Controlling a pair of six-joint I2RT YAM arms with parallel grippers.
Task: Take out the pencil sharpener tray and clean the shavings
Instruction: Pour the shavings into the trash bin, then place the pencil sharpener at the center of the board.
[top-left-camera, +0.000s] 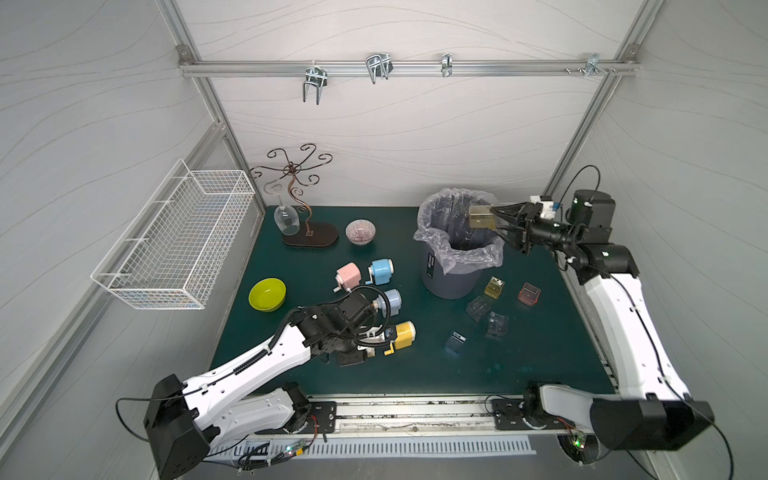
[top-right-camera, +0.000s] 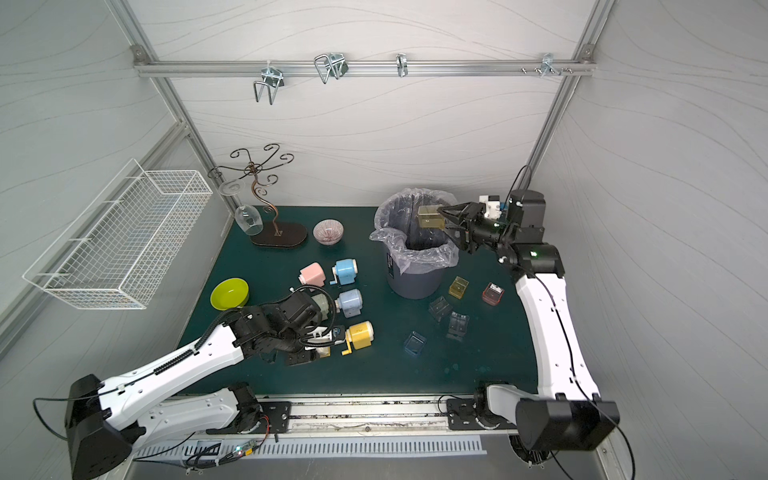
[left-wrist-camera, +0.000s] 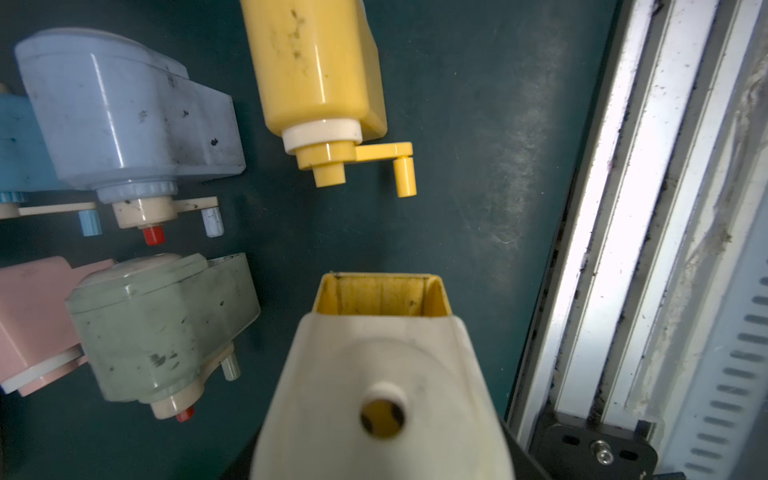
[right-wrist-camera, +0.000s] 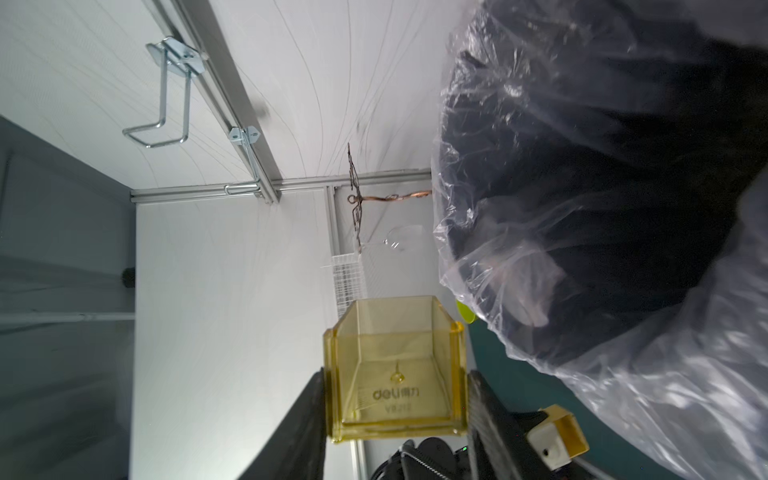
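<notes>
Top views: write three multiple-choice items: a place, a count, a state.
1. The held yellow tray is: A over the bin; B in the green bowl; C in the wire basket.
2. Count of loose trays on the mat: A three; B five; C seven.
3. The right gripper is: A open; B shut on nothing; C shut on the held yellow tray.
Answers: 1 A, it hangs above the lined bin's mouth. 2 B, yellow, red, two dark, blue. 3 C, its fingers clamp the tray's sides.
</notes>
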